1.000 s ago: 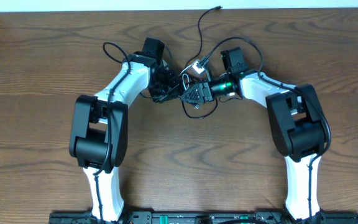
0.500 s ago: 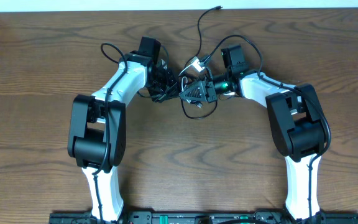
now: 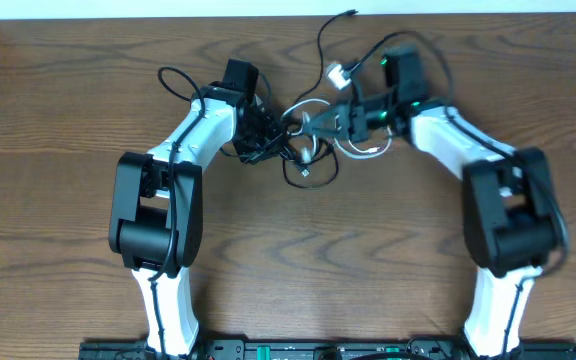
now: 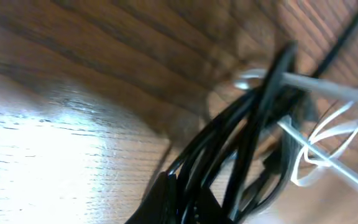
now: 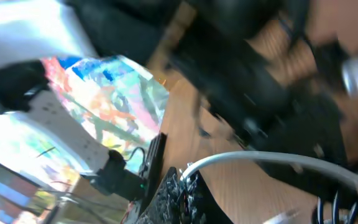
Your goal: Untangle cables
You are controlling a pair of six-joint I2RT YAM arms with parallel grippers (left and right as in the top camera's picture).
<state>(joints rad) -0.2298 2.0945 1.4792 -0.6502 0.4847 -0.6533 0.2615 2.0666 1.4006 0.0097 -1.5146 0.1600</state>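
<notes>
The cables lie tangled at the far middle of the table between my two grippers. The black cable [image 3: 322, 45] runs up from the knot to its plug near the back edge and loops down toward me. The white cable [image 3: 366, 152] curls through the knot, its plug [image 3: 338, 73] lifted. My left gripper [image 3: 271, 135] is shut on a bundle of black cable strands [image 4: 241, 143], with the white cable [image 4: 328, 90] crossing just beyond them. My right gripper [image 3: 315, 124] is shut on the white cable [image 5: 253, 157], which comes out from between its fingertips [image 5: 178, 186].
The dark wooden table [image 3: 68, 80] ends at a pale wall strip along the back, close behind the black plug [image 3: 353, 12]. Both white arms [image 3: 158, 200] reach in from the front edge. Thicker black arm wires [image 3: 173, 80] loop beside the left wrist.
The right gripper closed on the white cable, and its arm swung back and to the right, drawing white loops out of the knot. The left gripper kept its hold and barely moved.
</notes>
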